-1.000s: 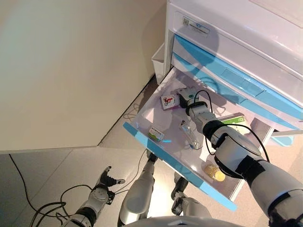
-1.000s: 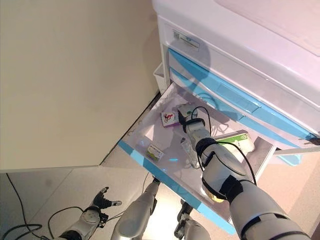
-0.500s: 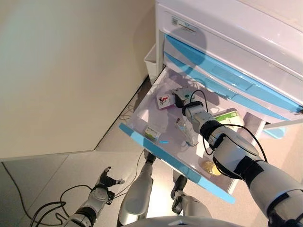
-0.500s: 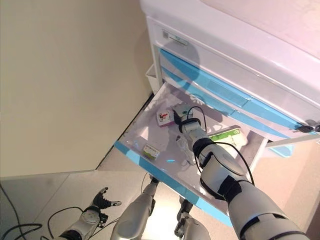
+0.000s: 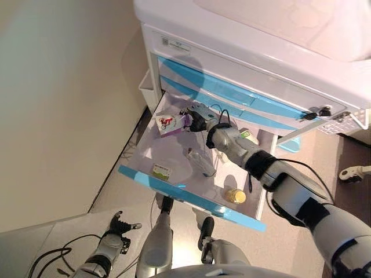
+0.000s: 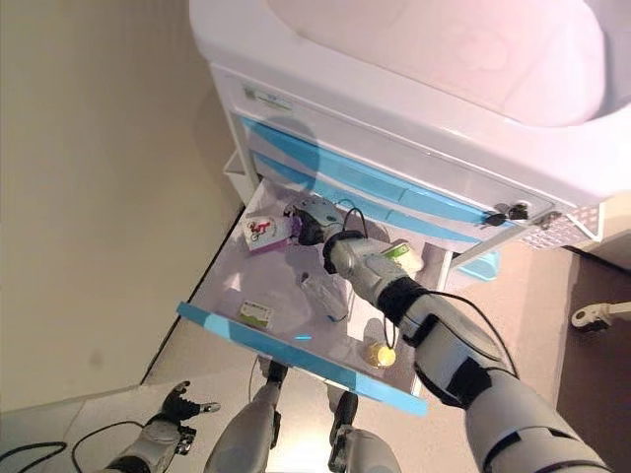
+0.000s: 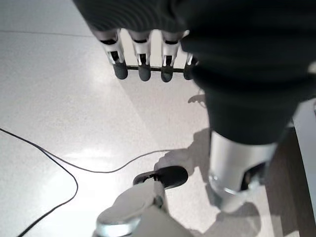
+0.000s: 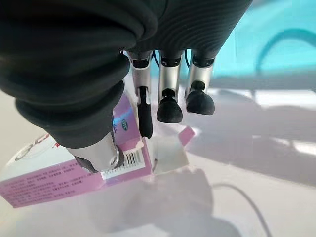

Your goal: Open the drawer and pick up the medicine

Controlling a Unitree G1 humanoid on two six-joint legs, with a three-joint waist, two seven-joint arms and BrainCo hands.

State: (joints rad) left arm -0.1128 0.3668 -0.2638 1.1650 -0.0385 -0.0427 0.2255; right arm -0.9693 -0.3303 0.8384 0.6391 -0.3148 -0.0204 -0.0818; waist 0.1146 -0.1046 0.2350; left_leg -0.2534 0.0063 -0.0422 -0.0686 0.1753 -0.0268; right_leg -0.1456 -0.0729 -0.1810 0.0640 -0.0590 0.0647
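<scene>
The drawer (image 5: 191, 197), with a light blue front, stands pulled out of the white cabinet (image 5: 232, 55). A pink and white medicine box (image 5: 168, 123) is held up above its back left corner. My right hand (image 5: 198, 119) reaches into the drawer and is at the box's right end. In the right wrist view the thumb (image 8: 100, 154) presses on the barcode end of the box (image 8: 59, 183) and one finger (image 8: 144, 116) touches its top edge, pinching it. The other fingers hang free. My left hand (image 5: 118, 223) hangs low by the floor, fingers (image 7: 143, 69) straight.
Also in the drawer are a small green and white box (image 5: 162, 169), a clear packet (image 5: 200, 161), a yellow bottle (image 5: 235, 196) and a green box (image 5: 247, 135). Two shut blue-fronted drawers are above. A white bin (image 5: 146, 91) hangs on the cabinet's left side.
The whole view has shifted, so the camera moved. My right hand stays at the end of the pink box. The left hand has kept its place.
</scene>
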